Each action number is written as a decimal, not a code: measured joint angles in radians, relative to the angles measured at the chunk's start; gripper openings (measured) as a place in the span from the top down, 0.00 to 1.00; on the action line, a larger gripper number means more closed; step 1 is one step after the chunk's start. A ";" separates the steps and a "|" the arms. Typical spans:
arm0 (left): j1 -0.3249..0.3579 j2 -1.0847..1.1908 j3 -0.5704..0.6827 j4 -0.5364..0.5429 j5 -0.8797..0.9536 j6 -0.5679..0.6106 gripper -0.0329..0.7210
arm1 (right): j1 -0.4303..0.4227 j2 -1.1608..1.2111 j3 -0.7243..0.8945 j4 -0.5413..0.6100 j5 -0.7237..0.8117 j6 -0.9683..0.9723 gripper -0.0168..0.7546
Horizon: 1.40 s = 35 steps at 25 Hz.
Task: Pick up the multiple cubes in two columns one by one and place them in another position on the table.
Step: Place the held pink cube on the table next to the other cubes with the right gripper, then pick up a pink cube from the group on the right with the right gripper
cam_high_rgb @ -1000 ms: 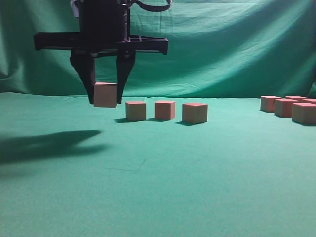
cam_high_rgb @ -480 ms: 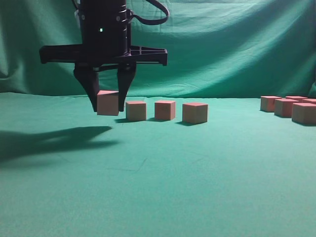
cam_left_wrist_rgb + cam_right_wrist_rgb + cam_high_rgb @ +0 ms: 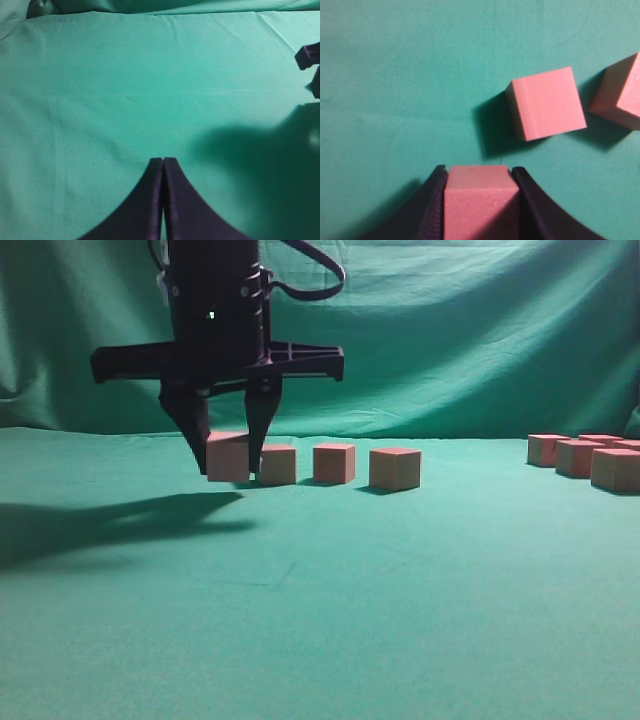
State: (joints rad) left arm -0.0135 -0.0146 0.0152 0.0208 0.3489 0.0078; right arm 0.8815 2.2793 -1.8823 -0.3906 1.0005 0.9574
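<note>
My right gripper point(image 3: 229, 470) reaches across to the left side of the exterior view and is shut on a pink cube point(image 3: 228, 458). It holds the cube low over the teal table point(image 3: 320, 600); I cannot tell whether the cube touches the cloth. The held cube is just left of a row of three cubes point(image 3: 277, 464) point(image 3: 334, 462) point(image 3: 395, 468). In the right wrist view the held cube point(image 3: 479, 200) fills the gap in the gripper point(image 3: 477, 172), with a cube point(image 3: 546, 102) on the cloth ahead and another point(image 3: 620, 92) at the right edge. My left gripper point(image 3: 163, 160) is shut and empty over bare cloth.
Several more cubes point(image 3: 579, 457) cluster at the far right of the table. A green backdrop point(image 3: 450, 330) hangs behind. The arm's shadow point(image 3: 100, 520) falls to the left. A black piece of the other arm point(image 3: 309, 55) shows at the right edge of the left wrist view.
The right gripper has come down and shifted slightly right with the cube, from above the cloth to level with the row, close beside its leftmost cube.
</note>
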 joint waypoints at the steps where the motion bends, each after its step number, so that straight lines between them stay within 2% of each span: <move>1: 0.000 0.000 0.000 0.000 0.000 0.000 0.96 | 0.000 0.004 0.000 0.000 0.000 0.000 0.65; 18: 0.000 0.000 0.000 0.000 0.000 0.000 0.96 | 0.000 0.028 0.000 0.002 -0.004 -0.011 0.65; 22: 0.000 0.000 0.000 0.000 0.000 0.000 0.96 | 0.000 0.028 0.000 0.009 -0.004 -0.027 0.37; 25: 0.000 0.000 0.000 0.000 0.000 0.000 0.96 | 0.000 0.028 0.000 0.011 -0.004 -0.029 0.20; 26: 0.000 0.000 0.000 0.000 0.000 0.000 0.96 | 0.000 0.028 -0.003 0.011 0.001 -0.032 0.18; 29: 0.000 0.000 0.000 0.000 0.000 0.000 0.96 | 0.000 0.028 -0.039 0.015 0.044 -0.070 0.20; 30: 0.000 0.000 0.000 0.000 0.000 0.000 0.96 | 0.000 0.021 -0.052 0.015 0.065 -0.092 0.15; 35: 0.000 0.000 0.000 0.000 0.000 0.000 0.96 | 0.000 -0.038 -0.145 0.019 0.182 -0.288 0.17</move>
State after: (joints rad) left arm -0.0135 -0.0146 0.0152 0.0208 0.3489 0.0078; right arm 0.8815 2.2417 -2.0274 -0.3717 1.1829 0.6694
